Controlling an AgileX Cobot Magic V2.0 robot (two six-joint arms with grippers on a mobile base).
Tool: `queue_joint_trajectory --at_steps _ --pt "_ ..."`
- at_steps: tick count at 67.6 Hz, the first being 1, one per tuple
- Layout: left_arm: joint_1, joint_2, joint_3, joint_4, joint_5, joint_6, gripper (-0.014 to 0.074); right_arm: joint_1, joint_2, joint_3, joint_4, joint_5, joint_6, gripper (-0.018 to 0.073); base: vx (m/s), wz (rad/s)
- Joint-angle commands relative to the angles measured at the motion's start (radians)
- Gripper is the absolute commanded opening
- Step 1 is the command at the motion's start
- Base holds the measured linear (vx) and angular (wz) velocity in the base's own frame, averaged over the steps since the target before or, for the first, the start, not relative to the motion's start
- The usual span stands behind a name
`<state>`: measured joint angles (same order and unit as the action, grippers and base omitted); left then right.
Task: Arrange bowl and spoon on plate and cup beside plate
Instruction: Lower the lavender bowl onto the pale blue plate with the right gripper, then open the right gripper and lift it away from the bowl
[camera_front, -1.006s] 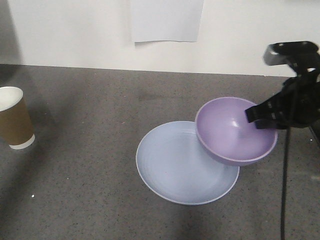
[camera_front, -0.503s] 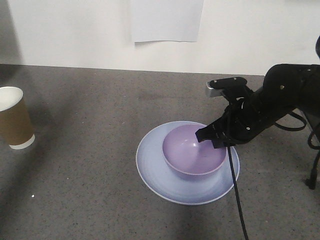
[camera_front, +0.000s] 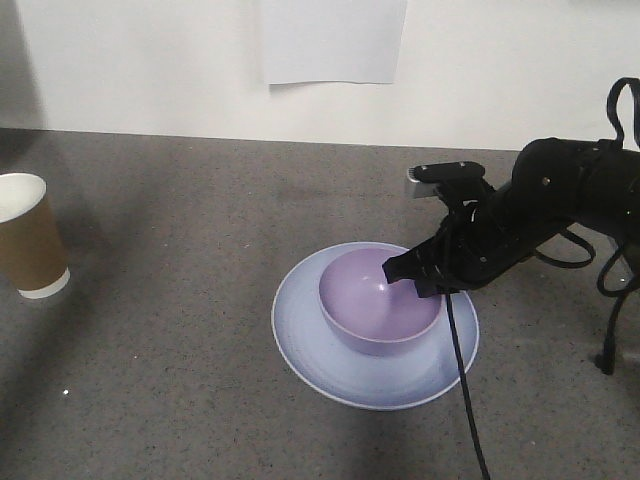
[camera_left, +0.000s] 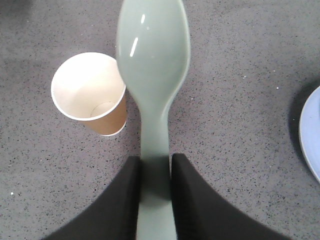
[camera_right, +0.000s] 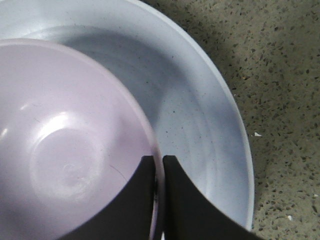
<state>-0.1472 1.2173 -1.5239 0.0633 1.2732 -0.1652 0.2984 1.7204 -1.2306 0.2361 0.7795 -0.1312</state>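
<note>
- While the purple bowl (camera_front: 380, 312) sits upright in the middle of the pale blue plate (camera_front: 305, 335), the right claw (camera_front: 412, 276) grips its rim.
- One black finger (camera_right: 140, 200) is inside the bowl and the other is outside. They are pressed tight on the thin edge, on the side nearest the arm.
- The plate lies flat on the grey speckled tabletop (camera_front: 180, 230), and its rim shows all round the bowl.
- The left claw (camera_left: 155, 167) is clenched on the handle of the mint-green spoon (camera_left: 152, 65).
- The spoon is held up over the tabletop, with its round scoop end pointing away from the claw.
- The brown paper cup (camera_front: 30, 250) stands upright on the tabletop, open end up and white inside.
- From the left wrist camera, the cup shows just to the left of the spoon, and a bit of the plate peeks in at the far right edge.
- From the front camera, the cup is at the left edge, well apart from the plate.
- A white sheet of paper (camera_front: 330, 40) hangs on the wall behind the tabletop.
- A black cable (camera_front: 462, 390) hangs down from the right arm and crosses in front of the plate's rim.
</note>
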Motion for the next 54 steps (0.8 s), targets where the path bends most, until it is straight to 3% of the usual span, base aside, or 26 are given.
queue_joint_trajectory --at_steps 1,34,54 --pt "-0.006 -0.022 -0.023 0.001 -0.049 0.000 -0.0006 -0.003 -0.032 -0.026 0.008 -0.029 0.005 0.0067 0.00 0.00" --pt "-0.006 -0.022 -0.023 0.000 -0.049 0.000 -0.0006 -0.003 -0.058 -0.026 0.004 -0.043 0.023 0.0515 0.00 0.00" --pt "-0.006 -0.022 -0.023 0.000 -0.041 0.000 -0.0006 -0.004 -0.135 -0.026 -0.066 -0.019 0.054 0.0557 0.00 0.00"
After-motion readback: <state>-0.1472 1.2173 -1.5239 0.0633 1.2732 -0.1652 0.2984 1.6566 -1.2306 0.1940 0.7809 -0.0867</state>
